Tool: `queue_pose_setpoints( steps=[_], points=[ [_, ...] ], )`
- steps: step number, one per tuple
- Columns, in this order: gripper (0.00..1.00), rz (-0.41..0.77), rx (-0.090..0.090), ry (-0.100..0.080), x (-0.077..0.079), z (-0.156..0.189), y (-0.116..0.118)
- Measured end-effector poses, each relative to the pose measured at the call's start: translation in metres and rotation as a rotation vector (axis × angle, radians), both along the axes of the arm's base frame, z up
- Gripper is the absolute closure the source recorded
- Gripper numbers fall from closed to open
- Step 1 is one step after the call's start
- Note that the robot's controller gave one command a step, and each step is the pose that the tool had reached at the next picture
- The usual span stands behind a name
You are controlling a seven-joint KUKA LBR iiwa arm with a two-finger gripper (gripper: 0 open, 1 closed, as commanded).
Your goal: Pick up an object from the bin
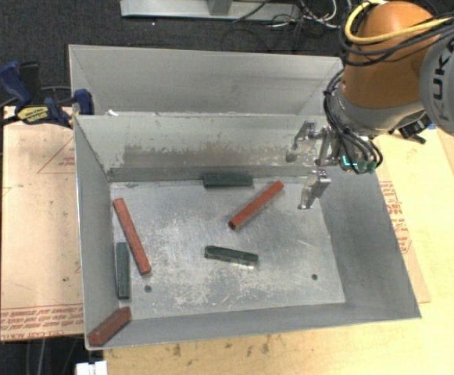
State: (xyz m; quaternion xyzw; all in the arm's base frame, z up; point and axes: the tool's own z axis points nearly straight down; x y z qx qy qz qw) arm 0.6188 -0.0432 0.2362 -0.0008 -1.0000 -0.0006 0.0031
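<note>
My gripper (312, 196) hangs near the bin's right wall, above the floor, with nothing between its fingers. One fingertip points down at about mid height of the bin; the other finger shows higher up to the left. A red-brown bar (255, 205) lies tilted just left of the gripper. A dark green bar (227, 180) rests against the back wall. Another dark green bar (231, 255) lies in the middle of the floor.
Along the left side lie a long red-brown bar (131, 236) and a dark green bar (122, 270) beside it. A short red-brown block (109, 326) sits in the front left corner. The arm's orange cover and cables hang over the right rim.
</note>
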Motion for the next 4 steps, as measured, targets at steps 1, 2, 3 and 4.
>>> queue_pose_setpoints(
  steps=[1,2,3,4],
  points=[
    [0.0,0.001,0.0,-0.008,0.001,0.005,0.0],
    [0.0,0.054,-0.001,-0.016,0.01,-0.035,0.011],
    [0.0,0.072,-0.001,-0.015,0.011,-0.051,0.014],
    [0.0,0.125,0.002,0.006,-0.015,-0.076,0.012]
  ],
)
